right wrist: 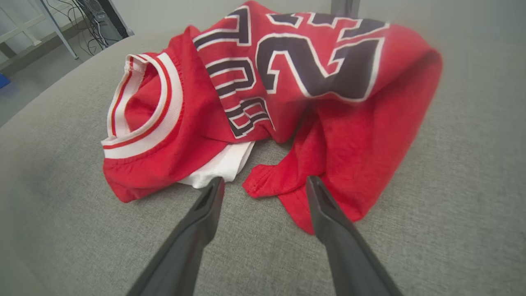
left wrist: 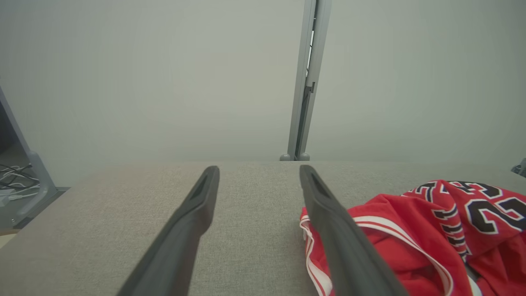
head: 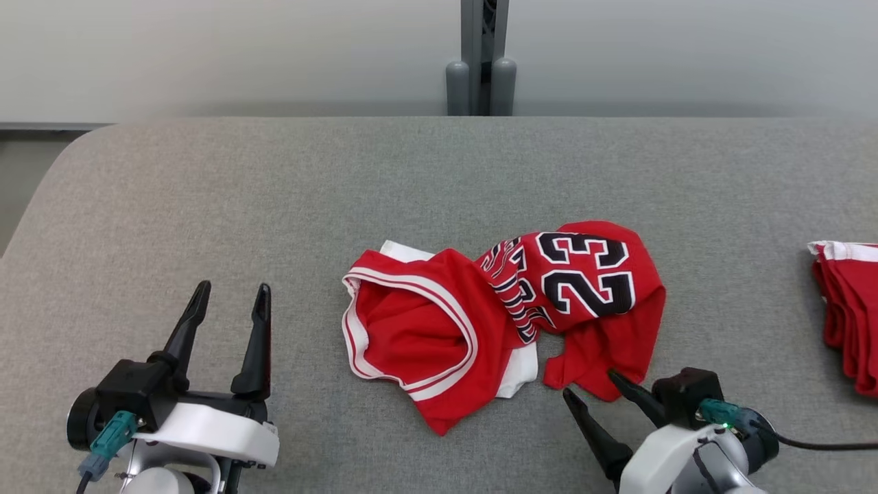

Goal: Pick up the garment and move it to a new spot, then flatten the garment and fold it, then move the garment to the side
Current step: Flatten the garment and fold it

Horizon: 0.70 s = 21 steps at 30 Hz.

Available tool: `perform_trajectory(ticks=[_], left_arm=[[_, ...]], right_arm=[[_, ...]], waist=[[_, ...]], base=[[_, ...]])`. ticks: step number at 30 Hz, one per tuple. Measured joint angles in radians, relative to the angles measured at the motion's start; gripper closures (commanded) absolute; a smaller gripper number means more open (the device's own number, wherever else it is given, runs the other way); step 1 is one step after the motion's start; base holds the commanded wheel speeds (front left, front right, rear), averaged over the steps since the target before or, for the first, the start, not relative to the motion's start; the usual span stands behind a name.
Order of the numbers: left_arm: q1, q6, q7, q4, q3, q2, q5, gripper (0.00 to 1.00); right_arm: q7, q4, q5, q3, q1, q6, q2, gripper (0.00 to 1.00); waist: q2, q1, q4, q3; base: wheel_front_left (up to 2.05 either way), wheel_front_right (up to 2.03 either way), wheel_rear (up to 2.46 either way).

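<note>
A crumpled red jersey (head: 507,315) bearing the number 23 lies bunched near the middle of the grey cloth-covered table (head: 274,185), with our right gripper (head: 588,383) poised just beside its near edge, fingers spread wide and holding nothing. Our left gripper (head: 233,288) hovers well apart to the left of the heap, its fingers likewise parted and empty. We judge the jersey to be light, limp and somewhat slick: it should lift with little effort but will sag, slide and drag its folds along rather than keep any shape. The loose red hem flap (right wrist: 267,187) lying just ahead of our right fingertips in the right wrist view looks the readiest hold, a thin layer flat on the table; the thicker white-striped ribbed opening (head: 411,322) on the left side would give our left gripper firmer purchase. A second stack of red cloth (head: 847,309) sits at the table's far right edge, well clear.
</note>
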Motion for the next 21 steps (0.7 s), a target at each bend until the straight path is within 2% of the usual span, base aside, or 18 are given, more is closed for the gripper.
perform_trajectory(ticks=[11, 12, 13, 15, 19, 21], left_arm=[[-0.051, -0.023, -0.027, 0.056, -0.012, -0.031, 0.000, 0.00], [-0.052, -0.023, -0.028, 0.060, -0.012, -0.032, 0.000, 0.00], [-0.053, -0.025, -0.031, 0.064, -0.012, -0.032, 0.000, 0.00], [-0.055, -0.030, -0.032, 0.071, -0.011, -0.032, 0.000, 0.00], [-0.056, -0.032, -0.038, 0.080, -0.008, -0.030, 0.000, 0.00], [-0.056, -0.032, -0.040, 0.083, -0.007, -0.030, 0.000, 0.00]], right_arm=[[-0.072, 0.272, 0.007, 0.039, -0.154, 0.000, 0.005, 0.00], [-0.081, 0.288, 0.008, 0.040, -0.163, 0.000, 0.006, 0.28], [-0.090, 0.303, 0.010, 0.041, -0.172, 0.000, 0.007, 0.62], [-0.102, 0.324, 0.021, 0.048, -0.184, 0.000, 0.010, 1.00], [-0.138, 0.324, 0.033, 0.064, -0.188, 0.000, 0.005, 1.00], [-0.151, 0.282, 0.051, 0.086, -0.184, 0.000, -0.015, 1.00]], waist=[[0.0000, 0.0000, 0.047, 0.075], [0.0000, 0.0000, 0.046, 0.076], [0.0000, 0.0000, 0.044, 0.077], [0.0000, 0.0000, 0.037, 0.077], [0.0000, 0.0000, 0.020, 0.072], [0.0000, 0.0000, 0.010, 0.066]], base=[[0.00, 0.00, 0.00], [0.00, 0.00, 0.00], [0.00, 0.00, 0.00], [0.00, 0.00, 0.00], [0.00, 0.00, 0.00], [0.00, 0.00, 0.00]])
